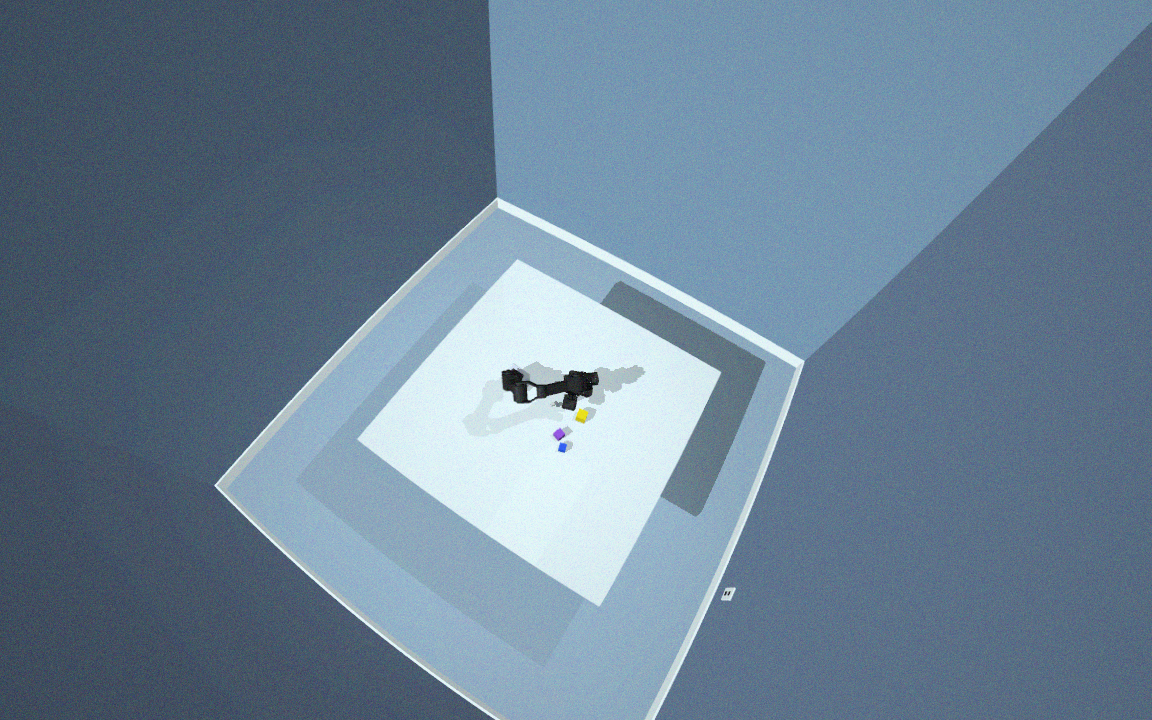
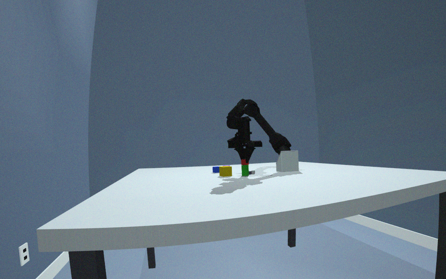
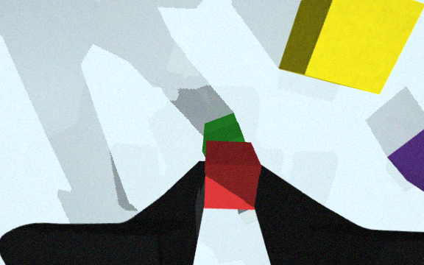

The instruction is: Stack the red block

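Note:
The red block [image 2: 244,162] [image 3: 232,173] is between the fingertips of my gripper [image 2: 244,160] [image 3: 228,169], which is shut on it and points straight down. The green tower [image 2: 245,170] [image 3: 222,129] stands upright directly below the red block. In the exterior view the red block's underside meets the tower's top with no visible gap. In the wrist view the red block covers most of the tower's top, so how well they line up is partly hidden. In the top view the arm hides both.
A yellow block [image 1: 581,415] [image 2: 225,171] [image 3: 363,44] stands close beside the tower. A purple block [image 1: 558,434] [image 3: 411,154] and a blue block [image 1: 562,447] [image 2: 215,169] lie farther off. A small grey object [image 2: 251,172] lies beside the tower, towards the pale arm base [image 2: 287,161].

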`<state>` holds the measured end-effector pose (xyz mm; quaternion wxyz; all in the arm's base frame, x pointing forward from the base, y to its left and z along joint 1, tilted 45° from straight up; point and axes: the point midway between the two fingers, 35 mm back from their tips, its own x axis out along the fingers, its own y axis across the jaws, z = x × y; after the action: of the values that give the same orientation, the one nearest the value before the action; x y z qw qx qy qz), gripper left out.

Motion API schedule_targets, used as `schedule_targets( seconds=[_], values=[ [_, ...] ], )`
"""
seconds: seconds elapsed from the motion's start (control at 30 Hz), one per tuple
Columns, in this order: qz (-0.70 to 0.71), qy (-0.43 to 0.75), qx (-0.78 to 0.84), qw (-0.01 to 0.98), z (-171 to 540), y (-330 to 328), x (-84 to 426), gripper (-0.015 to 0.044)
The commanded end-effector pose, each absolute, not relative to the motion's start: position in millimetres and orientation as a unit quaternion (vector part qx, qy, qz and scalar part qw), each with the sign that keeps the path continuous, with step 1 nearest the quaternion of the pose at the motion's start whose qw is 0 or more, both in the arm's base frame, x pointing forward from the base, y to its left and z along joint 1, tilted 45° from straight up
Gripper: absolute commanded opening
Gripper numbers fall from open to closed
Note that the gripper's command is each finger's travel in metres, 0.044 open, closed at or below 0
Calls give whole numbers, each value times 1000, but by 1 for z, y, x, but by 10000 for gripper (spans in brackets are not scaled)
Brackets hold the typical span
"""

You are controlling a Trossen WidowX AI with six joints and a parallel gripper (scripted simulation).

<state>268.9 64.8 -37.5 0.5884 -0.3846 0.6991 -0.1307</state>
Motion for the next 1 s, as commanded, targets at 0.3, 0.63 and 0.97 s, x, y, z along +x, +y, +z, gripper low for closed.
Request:
schedule_targets(
  seconds=[0.3,0.63,0.97],
  values=[
    [-130,698,-388,587,-38,63,269,0],
    [-130,698,-388,587,-39,63,269,0],
    [-130,700,-386,587,-38,64,268,157]
  ],
)
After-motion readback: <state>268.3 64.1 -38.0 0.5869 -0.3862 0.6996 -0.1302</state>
